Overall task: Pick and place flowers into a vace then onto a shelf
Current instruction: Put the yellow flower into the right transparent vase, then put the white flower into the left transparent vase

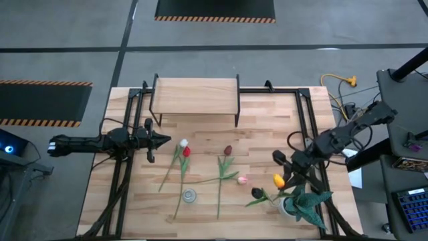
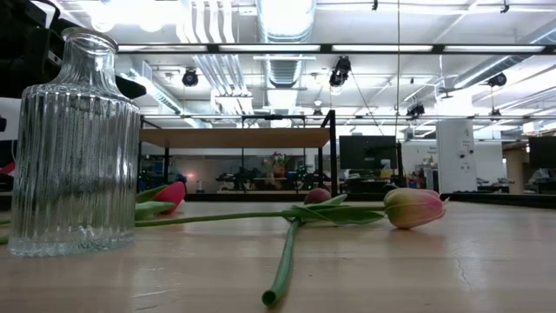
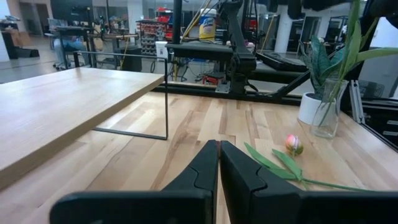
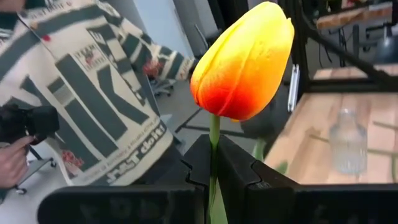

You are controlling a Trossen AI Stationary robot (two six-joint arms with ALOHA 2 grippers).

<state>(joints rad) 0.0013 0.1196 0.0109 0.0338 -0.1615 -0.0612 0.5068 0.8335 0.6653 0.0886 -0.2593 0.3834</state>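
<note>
My right gripper is over the table's right near part, shut on the orange-yellow tulip. Its stem runs toward a clear glass beside the white pot. A dark tulip head hangs out near it. White, red, maroon and pink tulips lie flat on the table. The ribbed glass vase stands near the near edge. My left gripper is shut and holds nothing, in front of the shelf. My right gripper pinches the orange-yellow tulip's stem between its two fingers, just below the head. The fingers lie across the stem, coming from the table's right side. The head stands upright right beyond the fingertips, clear of the table; the stem's lower end is hidden.
The spiky green plant in its white pot sits at the right near corner, under my right arm. Black frame rails run along both sides of the table. A person in a patterned sweater stands off the table's near side.
</note>
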